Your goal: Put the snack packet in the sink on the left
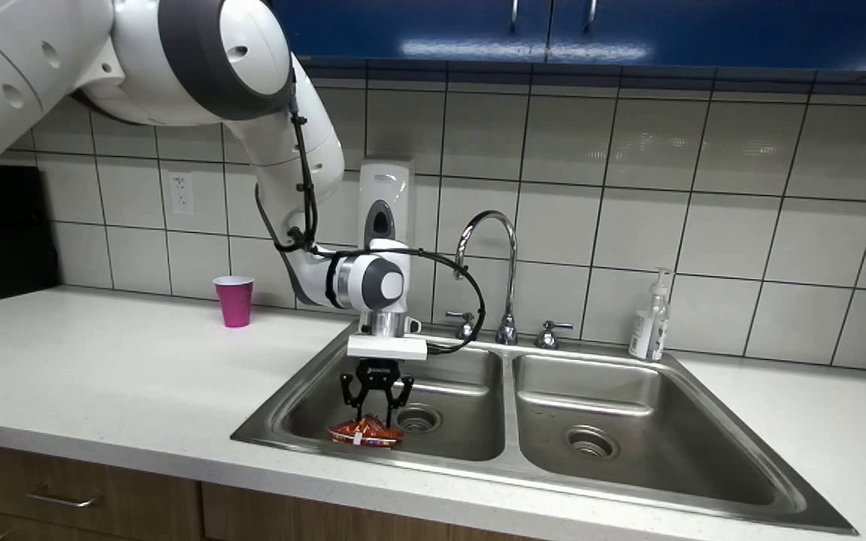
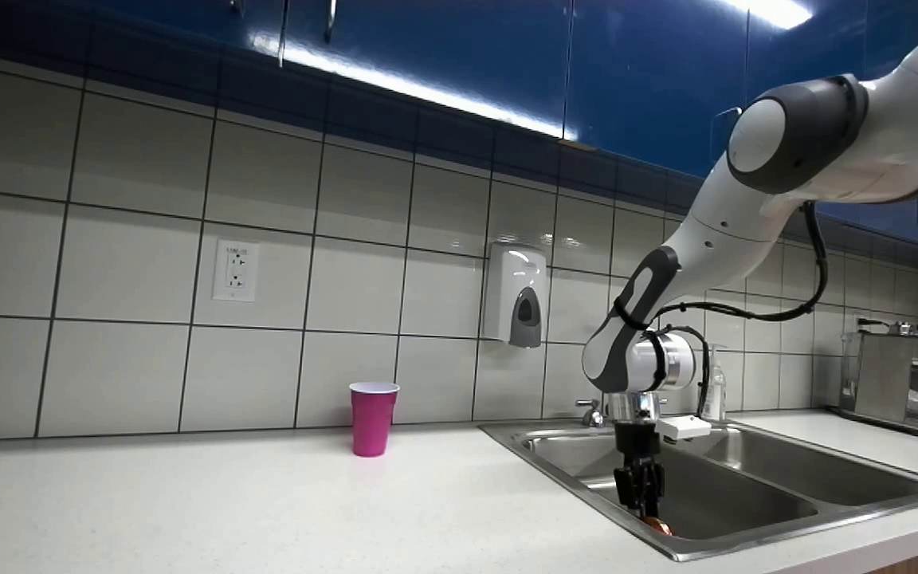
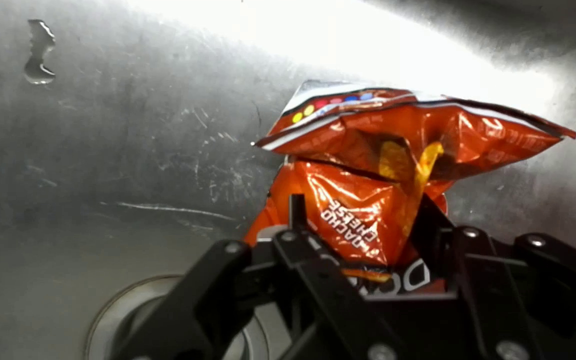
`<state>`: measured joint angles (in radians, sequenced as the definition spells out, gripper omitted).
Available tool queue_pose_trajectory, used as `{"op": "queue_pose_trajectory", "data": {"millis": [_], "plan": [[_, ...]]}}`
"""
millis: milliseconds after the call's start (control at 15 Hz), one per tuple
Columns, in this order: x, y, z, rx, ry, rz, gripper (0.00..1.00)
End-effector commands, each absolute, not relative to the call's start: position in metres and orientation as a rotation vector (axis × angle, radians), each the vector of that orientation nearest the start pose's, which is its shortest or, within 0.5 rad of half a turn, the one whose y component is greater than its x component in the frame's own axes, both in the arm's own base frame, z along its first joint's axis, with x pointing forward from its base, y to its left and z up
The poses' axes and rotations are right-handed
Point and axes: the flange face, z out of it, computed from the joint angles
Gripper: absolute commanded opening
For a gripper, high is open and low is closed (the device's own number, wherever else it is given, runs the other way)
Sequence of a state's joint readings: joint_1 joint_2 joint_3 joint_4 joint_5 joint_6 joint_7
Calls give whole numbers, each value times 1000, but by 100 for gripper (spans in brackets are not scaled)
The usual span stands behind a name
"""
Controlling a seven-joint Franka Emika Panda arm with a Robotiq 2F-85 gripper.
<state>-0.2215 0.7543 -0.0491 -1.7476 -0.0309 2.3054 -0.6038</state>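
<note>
The snack packet is a shiny red-orange Nacho Cheese bag, low inside the left basin point(image 1: 463, 432) near its front wall. It shows in both exterior views point(image 1: 358, 433) point(image 2: 658, 526) and large in the wrist view point(image 3: 348, 185). My gripper point(image 1: 374, 422) points down into the basin. It also shows in the wrist view point(image 3: 361, 202), with its fingers about half apart and the creased packet bulging between them. I see it as opening at the packet. The packet's lower end is hidden by the gripper. I cannot tell whether it touches the basin floor.
A drain point(image 1: 419, 418) is just beside the packet. A chrome faucet point(image 1: 512, 278) and handles stand behind the sink. The right basin point(image 1: 673, 443) lies past the divider. A pink cup point(image 1: 234, 303) and a soap bottle point(image 1: 652, 323) stand on the counter.
</note>
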Motion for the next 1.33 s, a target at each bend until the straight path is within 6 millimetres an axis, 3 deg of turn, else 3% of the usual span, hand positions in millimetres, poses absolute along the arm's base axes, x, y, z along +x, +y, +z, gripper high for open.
{"op": "queue_pose_trajectory", "data": {"millis": [0, 133, 533, 733, 1000, 1267], "plan": [[619, -172, 154, -3055, -570, 264, 87], [621, -177, 169, -3063, -560, 231, 99], [624, -181, 231, -3098, -560, 107, 100], [619, -168, 266, -3123, -568, 99, 100], [591, -137, 310, -3107, -581, 128, 100], [547, -108, 349, -3065, -601, 238, 100]]}}
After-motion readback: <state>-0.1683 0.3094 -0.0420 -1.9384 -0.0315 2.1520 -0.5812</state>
